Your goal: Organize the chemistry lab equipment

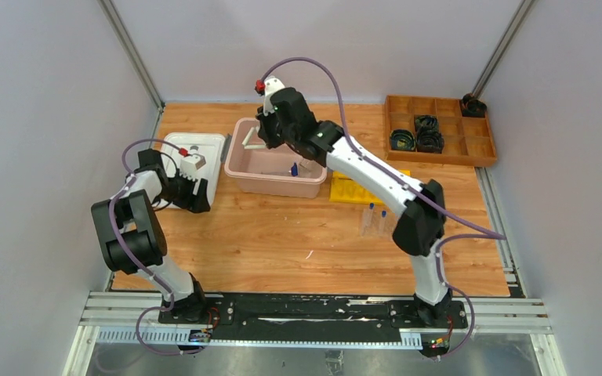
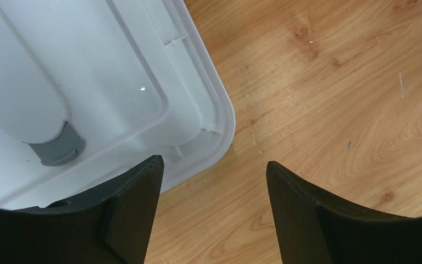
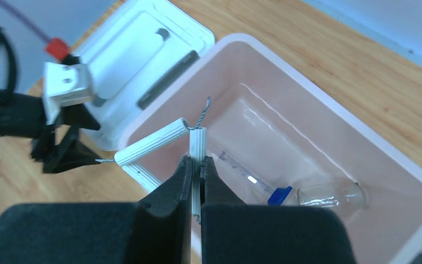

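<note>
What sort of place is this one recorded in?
Probably a robot test cell staged as a chemistry bench, not a real lab: a wooden table boxed in by plain walls, two arms bolted to a rail, and a pink bin with a glass vial beside a yellow rack.

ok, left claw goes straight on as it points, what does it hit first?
Likely the corner of the white lid, with bare wooden table beside it. The open left claw straddles that edge; depth is unclear.
</note>
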Controlling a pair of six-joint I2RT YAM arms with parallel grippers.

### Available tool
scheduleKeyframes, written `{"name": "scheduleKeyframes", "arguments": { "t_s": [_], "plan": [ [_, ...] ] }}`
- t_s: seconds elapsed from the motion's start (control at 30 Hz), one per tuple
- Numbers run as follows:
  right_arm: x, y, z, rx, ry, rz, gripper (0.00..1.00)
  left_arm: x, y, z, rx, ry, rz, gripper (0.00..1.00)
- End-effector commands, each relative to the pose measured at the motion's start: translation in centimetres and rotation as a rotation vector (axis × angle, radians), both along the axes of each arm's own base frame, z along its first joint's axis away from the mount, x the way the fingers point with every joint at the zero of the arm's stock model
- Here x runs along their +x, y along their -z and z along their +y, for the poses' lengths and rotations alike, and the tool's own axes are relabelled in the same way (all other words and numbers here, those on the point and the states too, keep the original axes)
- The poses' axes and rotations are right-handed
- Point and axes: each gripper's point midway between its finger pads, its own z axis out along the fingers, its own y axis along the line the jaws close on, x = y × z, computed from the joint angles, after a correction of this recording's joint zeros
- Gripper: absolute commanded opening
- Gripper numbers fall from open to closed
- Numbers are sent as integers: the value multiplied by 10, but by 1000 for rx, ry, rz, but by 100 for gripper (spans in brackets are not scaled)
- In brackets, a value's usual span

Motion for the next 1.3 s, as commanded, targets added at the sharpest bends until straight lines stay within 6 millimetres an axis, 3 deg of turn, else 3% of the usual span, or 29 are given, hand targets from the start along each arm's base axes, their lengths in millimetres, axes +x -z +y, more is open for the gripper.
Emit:
{"name": "scheduleKeyframes", "arguments": {
  "t_s": [0.0,0.17,0.33,0.4,0.5,0.6,0.77,1.03,1.27],
  "plan": [
    [35,89,-2,-130,76,203,0,19,-6,3,-16,9,-43,70],
    [53,130,10,-151,108,269,0,26,-3,1,-9,6,-36,70],
    [47,160,15,-166,91,337,1,32,1,-7,25,29,-25,69],
    [45,164,13,-174,95,347,12,35,3,-10,38,35,-20,69],
    [43,160,8,-176,102,335,33,40,0,-12,47,33,-21,68],
    [39,154,1,-173,107,323,41,43,-5,-13,74,39,-36,68],
    [34,145,-12,-168,131,299,43,43,-21,-8,148,63,-107,68],
    [24,136,-35,-185,160,263,47,15,-26,8,300,319,-69,71],
    [11,106,-43,-122,151,228,44,4,-10,27,417,492,-16,68]
  ]
}}
